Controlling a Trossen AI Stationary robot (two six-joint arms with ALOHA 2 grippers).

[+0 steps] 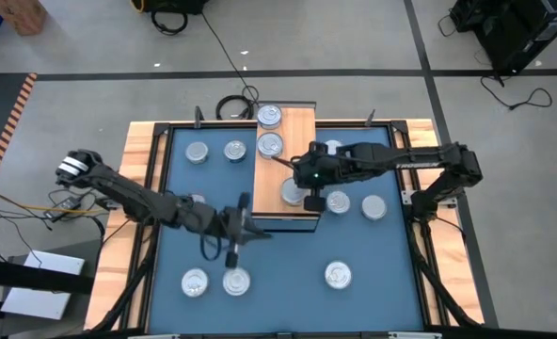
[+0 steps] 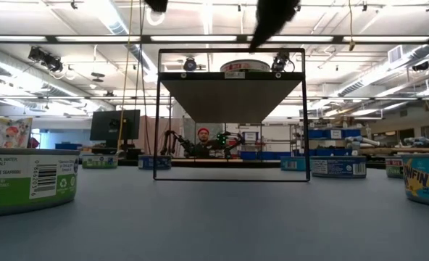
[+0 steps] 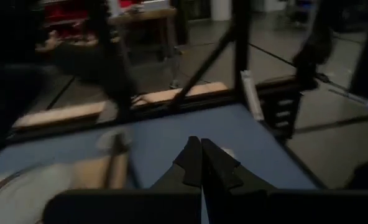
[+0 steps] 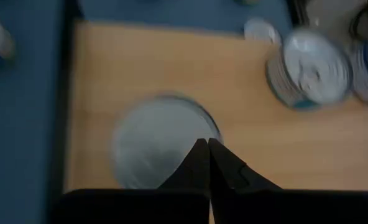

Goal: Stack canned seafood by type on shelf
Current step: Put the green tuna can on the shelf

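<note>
The shelf (image 1: 286,169) stands at the middle of the blue mat. Three silver-lidded tins lie on its wood top: two at the far end (image 1: 270,116) (image 1: 270,145) and one at the near end (image 1: 293,192). My right gripper (image 1: 312,200) is shut and hovers by that near tin, which fills the right wrist view (image 4: 153,143) just ahead of the fingertips (image 4: 206,149). My left gripper (image 1: 233,247) is shut and sits over the mat near the shelf's near left corner, above a tin (image 1: 235,280). It holds nothing, as the left wrist view (image 3: 201,149) shows. My right gripper points its shut fingers (image 4: 199,158) down at the lid's edge (image 4: 196,127) of the near tin, which lies flat on the shelf. Whether the tips touch the lid, I cannot tell.
Other tins lie on the mat: two far left (image 1: 197,152) (image 1: 235,150), two right of the shelf (image 1: 338,201) (image 1: 373,206), one near right (image 1: 338,275), two near left (image 1: 195,282). A wooden frame (image 1: 137,169) borders the mat. The low view shows tins at both sides (image 2: 26,181) (image 2: 425,177).
</note>
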